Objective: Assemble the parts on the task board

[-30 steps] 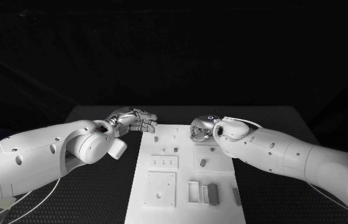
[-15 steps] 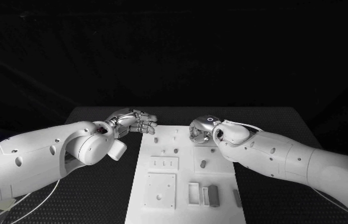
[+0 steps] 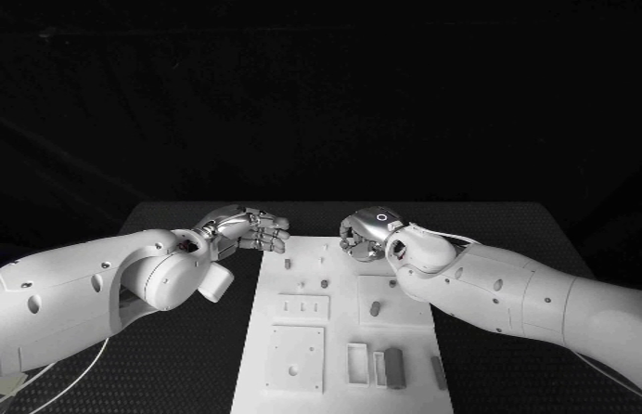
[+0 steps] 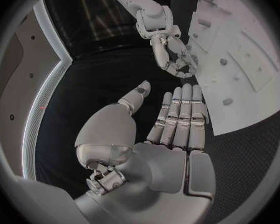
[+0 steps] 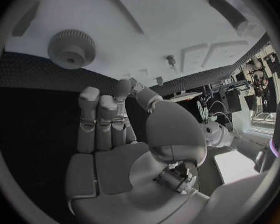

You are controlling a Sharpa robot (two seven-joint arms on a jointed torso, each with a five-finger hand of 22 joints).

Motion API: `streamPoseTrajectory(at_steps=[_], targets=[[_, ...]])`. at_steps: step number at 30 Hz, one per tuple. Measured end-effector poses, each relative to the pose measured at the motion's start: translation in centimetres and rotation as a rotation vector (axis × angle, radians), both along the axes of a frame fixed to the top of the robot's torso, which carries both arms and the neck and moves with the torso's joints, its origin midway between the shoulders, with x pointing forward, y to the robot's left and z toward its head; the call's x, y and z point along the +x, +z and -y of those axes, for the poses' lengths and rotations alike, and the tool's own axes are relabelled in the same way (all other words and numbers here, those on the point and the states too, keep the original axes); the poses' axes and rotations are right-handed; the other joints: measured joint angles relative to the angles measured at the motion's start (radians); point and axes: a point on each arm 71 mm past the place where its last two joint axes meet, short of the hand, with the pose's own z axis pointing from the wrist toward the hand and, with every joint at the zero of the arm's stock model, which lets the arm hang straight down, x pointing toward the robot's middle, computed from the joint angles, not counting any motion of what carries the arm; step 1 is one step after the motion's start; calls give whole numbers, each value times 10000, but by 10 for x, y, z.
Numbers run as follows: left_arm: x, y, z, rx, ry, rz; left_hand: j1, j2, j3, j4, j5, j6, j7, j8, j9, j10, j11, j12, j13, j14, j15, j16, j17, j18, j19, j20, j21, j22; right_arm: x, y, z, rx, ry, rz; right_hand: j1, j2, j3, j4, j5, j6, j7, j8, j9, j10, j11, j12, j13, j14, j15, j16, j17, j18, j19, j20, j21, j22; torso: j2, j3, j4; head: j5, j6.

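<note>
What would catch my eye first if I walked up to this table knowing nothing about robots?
Most striking are the two silver hands: the left robot hand and the right robot hand are near the far end of the white task board, facing each other, the left holding nothing, the right most likely holding something small. The board lies in the middle of the black table, with small grey parts on it. In the right wrist view, a toothed gear sits on the board beyond the fingers.

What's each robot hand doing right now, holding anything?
Left robot hand: open, holds nothing, fingers straight beside the board.
Right robot hand: partly closed, most likely holds something small, near the gear.
</note>
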Motion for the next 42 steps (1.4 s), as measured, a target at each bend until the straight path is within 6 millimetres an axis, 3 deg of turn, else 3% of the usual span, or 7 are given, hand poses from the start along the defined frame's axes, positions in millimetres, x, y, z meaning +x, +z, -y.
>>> streamPoseTrajectory(at_steps=[7,16,24,33,42], targets=[[0,0,2,-6,-35,3,0,0,0,0,0,0,0,0,0,0,0,0,0,0,0,0,1,-3,0,0,0,1,2,2,-28,80,140,358,-28,-28,-1,0,-28,32,3,-7,21,0,0,0,-1,15,15,0,9,-1,52,-21,50,0,12,-1,6,-3,96],[2,0,8,-15,-115,11,0,0,0,0,0,0,0,0,1,0,0,0,0,0,0,0,8,-6,0,0,0,1,5,-2,-41,-74,135,588,-45,-46,-1,0,-29,50,17,-38,117,0,0,0,-1,16,16,-1,8,-1,69,-5,51,0,24,12,56,-3,157],[2,0,11,-20,-157,12,1,1,0,0,0,0,0,0,2,0,0,-38,0,0,0,0,15,-46,0,0,-39,2,7,-6,-36,-440,0,759,-6,-85,-1,-1,-29,51,19,-57,116,0,0,0,-2,16,18,-1,7,-2,70,-3,51,0,32,-5,106,-17,164],[3,0,13,-21,-195,13,1,1,0,0,0,0,0,0,2,0,0,-37,0,0,0,0,16,-46,0,0,-39,2,6,-8,-38,-581,58,844,-6,-86,-12,-11,-29,49,19,-21,115,-1,0,-1,-3,16,19,-2,6,-1,70,-1,51,0,39,-2,76,113,116],[3,0,13,-20,-198,16,1,1,0,0,0,0,0,0,2,0,0,-38,0,0,0,0,25,-47,0,0,-39,2,7,-9,-38,-644,20,866,-6,-86,-13,-12,-30,42,23,-15,109,-1,0,-1,-1,15,21,39,5,-3,73,4,51,0,38,0,72,135,77]])
